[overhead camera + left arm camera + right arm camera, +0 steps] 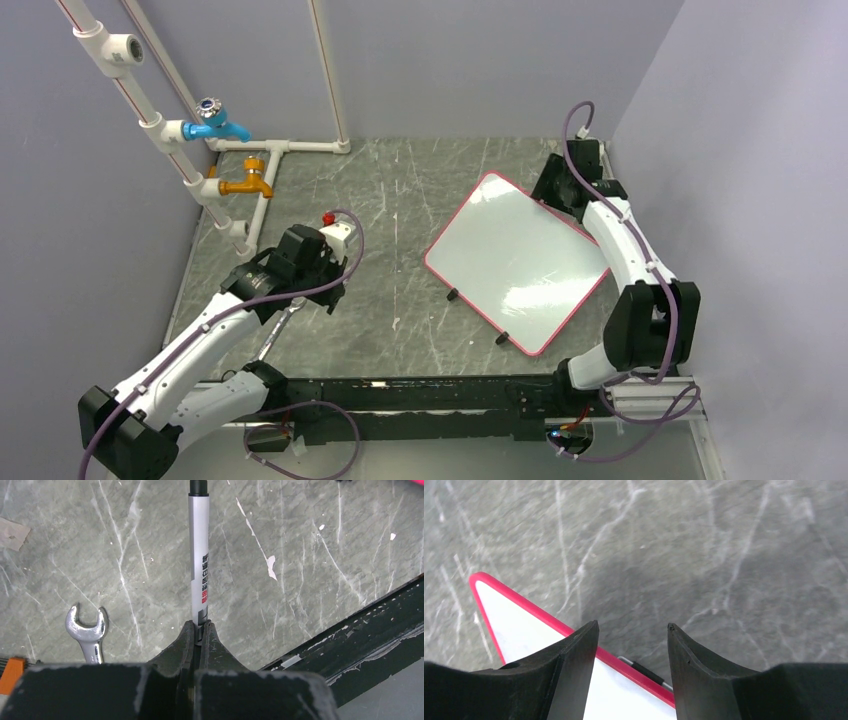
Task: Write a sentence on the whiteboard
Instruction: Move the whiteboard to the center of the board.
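The whiteboard (515,262) lies flat and turned askew on the right of the marble table, white face blank, red-pink rim all round. My right gripper (562,192) hangs over its far edge. In the right wrist view the right gripper (633,626) is open, with the whiteboard (524,625) rim and a small black foot (644,670) passing under the gap. My left gripper (293,308) is low at the left front. In the left wrist view the left gripper (201,627) is shut on the rear end of a silver marker pen (199,555) that points away from it.
White pipes with a blue tap (213,125) and an orange tap (247,183) stand at the back left. A steel wrench (87,630) lies beside the left gripper. A black rail (420,395) runs along the near edge. Grey walls close in both sides.
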